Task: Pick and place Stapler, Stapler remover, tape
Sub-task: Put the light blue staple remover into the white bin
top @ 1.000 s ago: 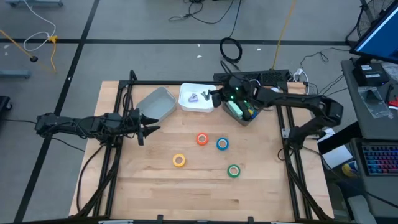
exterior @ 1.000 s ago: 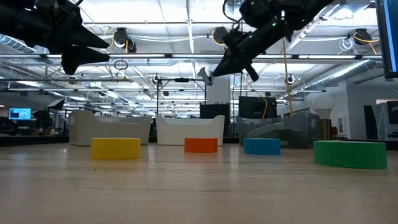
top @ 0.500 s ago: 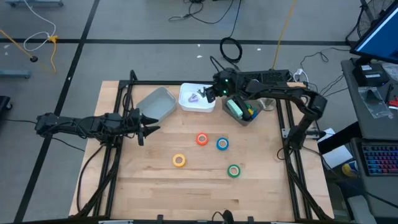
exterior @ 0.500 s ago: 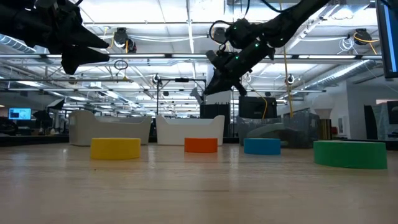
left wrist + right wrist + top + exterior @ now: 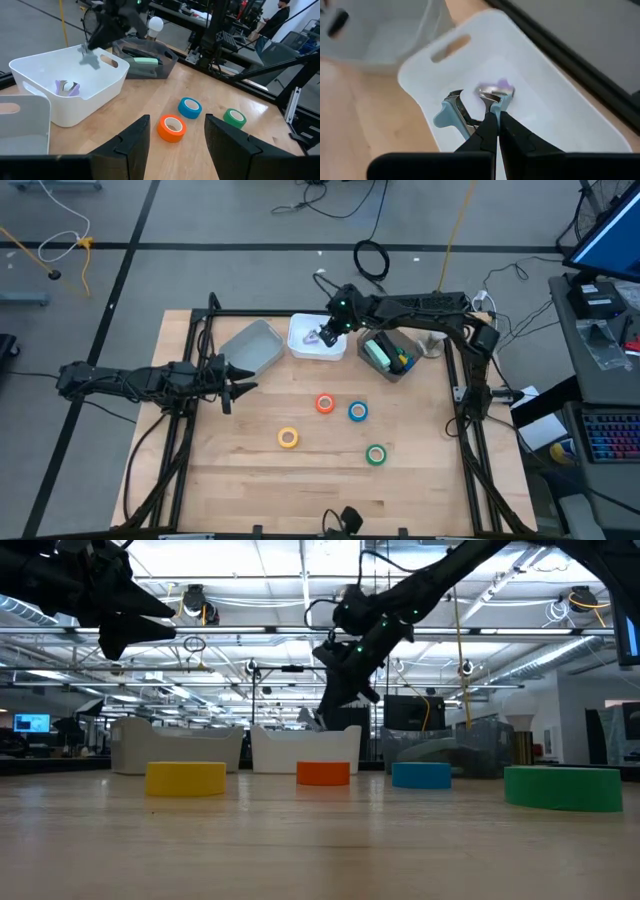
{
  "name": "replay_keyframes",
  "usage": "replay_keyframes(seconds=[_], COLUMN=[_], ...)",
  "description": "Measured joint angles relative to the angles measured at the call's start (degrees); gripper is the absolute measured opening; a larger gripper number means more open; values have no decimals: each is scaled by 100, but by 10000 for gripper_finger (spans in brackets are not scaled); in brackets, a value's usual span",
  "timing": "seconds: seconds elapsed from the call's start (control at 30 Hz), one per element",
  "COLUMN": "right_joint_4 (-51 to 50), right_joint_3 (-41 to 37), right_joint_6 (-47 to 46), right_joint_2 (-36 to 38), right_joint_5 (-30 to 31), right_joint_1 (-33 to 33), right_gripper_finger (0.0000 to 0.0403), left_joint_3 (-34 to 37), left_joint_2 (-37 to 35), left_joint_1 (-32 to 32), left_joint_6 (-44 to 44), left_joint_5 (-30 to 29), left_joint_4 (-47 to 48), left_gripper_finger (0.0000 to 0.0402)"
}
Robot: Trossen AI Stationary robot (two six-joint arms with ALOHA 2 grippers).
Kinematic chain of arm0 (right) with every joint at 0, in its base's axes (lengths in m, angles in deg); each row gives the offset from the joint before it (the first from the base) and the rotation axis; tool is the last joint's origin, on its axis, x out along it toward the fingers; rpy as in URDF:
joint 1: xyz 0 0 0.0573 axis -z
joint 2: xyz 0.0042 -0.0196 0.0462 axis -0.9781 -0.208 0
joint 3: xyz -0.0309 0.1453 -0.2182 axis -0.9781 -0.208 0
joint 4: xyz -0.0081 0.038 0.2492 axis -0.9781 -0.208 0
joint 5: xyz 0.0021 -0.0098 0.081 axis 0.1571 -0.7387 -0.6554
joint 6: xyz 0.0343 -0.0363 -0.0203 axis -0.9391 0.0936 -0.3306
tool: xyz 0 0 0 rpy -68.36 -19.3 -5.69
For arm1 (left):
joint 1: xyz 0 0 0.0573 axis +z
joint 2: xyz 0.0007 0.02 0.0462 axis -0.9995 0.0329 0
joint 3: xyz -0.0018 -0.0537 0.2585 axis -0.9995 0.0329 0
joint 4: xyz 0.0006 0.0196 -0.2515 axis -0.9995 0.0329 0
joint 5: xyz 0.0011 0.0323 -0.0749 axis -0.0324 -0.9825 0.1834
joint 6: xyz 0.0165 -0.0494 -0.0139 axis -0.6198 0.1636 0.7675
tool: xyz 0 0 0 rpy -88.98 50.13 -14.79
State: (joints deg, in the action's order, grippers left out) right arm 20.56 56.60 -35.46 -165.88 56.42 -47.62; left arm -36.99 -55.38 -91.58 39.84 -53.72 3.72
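My right gripper (image 5: pixel 328 332) hangs over the white bin (image 5: pixel 300 351), shut on a pale blue staple remover (image 5: pixel 451 114). A purple staple remover (image 5: pixel 67 87) lies on that bin's floor. The green stapler (image 5: pixel 381 353) lies in the grey bin (image 5: pixel 398 372) toward the table's right. The red-orange (image 5: pixel 325 403), blue (image 5: pixel 357 411), yellow (image 5: pixel 288 438) and green (image 5: pixel 376 454) tape rolls lie flat on the table. My left gripper (image 5: pixel 232 385) waits open near the table's left side, above the surface. My right gripper pinches the pale blue staple remover between its two fingers by one handle wing (image 5: pixel 498 103); the other wing (image 5: pixel 442 119) sticks out to the side. The fingers come slanting down from above. The remover is lifted clear above the white bin's floor.
A clear empty bin (image 5: pixel 250 347) stands tilted beside the white bin on its left. The three bins line the table's far edge. Bare wood lies between the tape rolls and the near edge. Black frame rails run along both sides of the table.
My right gripper has moved a little toward the table's left and come lower, carrying the pale blue staple remover, and still stands over the white bin. Its fingers have stayed shut. The left arm and the tape rolls have kept still.
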Motion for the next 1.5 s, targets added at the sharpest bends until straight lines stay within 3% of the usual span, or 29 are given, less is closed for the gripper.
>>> replay_keyframes(seconds=[0.33, 1.5], right_joint_4=[-335, -641], right_joint_3=[62, 54], right_joint_6=[257, 1199], right_joint_2=[-330, -425], right_joint_5=[3, 12], right_joint_1=[6, 22], right_gripper_finger=[0, 2], left_joint_3=[0, 0], left_joint_2=[-2, -1], left_joint_1=[0, 0], left_joint_6=[2, -55], left_joint_5=[4, 4], left_joint_4=[-2, -2], left_gripper_finger=[186, 186])
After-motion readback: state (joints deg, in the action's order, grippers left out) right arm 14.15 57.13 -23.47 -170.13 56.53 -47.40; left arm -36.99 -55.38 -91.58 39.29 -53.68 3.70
